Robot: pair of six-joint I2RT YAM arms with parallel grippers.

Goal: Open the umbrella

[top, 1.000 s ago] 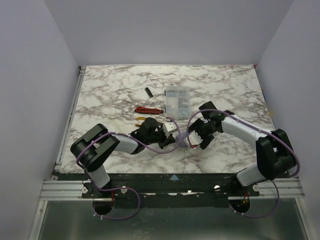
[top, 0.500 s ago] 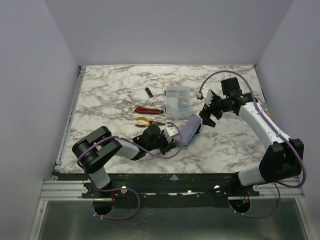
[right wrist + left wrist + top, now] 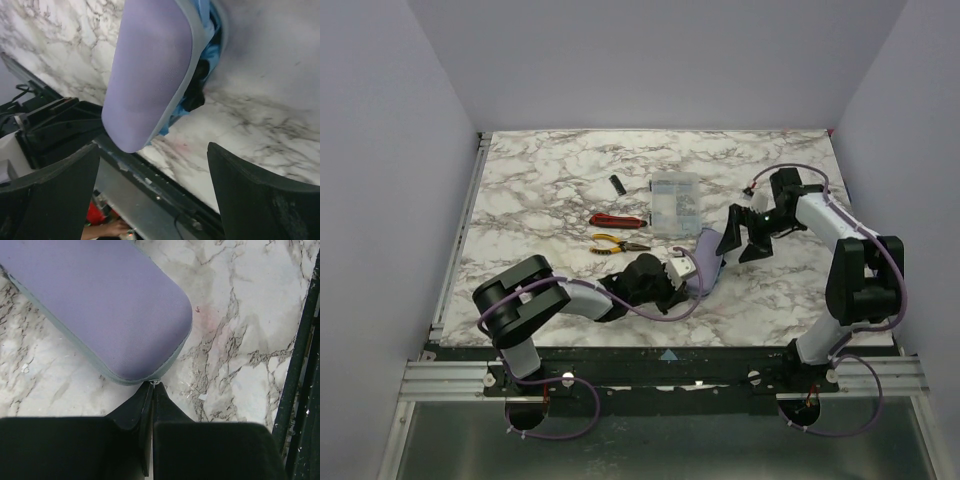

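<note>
A lavender zip case (image 3: 705, 257) lies on the marble table near the front. The umbrella is inside it: only sky-blue fabric (image 3: 206, 20) and a dark part show through the open side seam in the right wrist view. My left gripper (image 3: 678, 284) is at the case's near end, shut on the small metal zipper pull (image 3: 156, 383) at the rounded corner of the case (image 3: 100, 305). My right gripper (image 3: 745, 240) is open and empty, just right of the case's far end, its fingers wide apart above the case (image 3: 150, 70).
Red pliers (image 3: 617, 220) and yellow-handled pliers (image 3: 617, 243) lie left of the case. A clear plastic box (image 3: 676, 203) stands behind it, and a small black object (image 3: 617, 184) lies farther back. The table's black front rail (image 3: 300, 365) is close to my left gripper.
My right gripper has left the case's near end, swung to the back right and come back beside its far end. My left gripper has slid right along the case, whose side now gapes.
</note>
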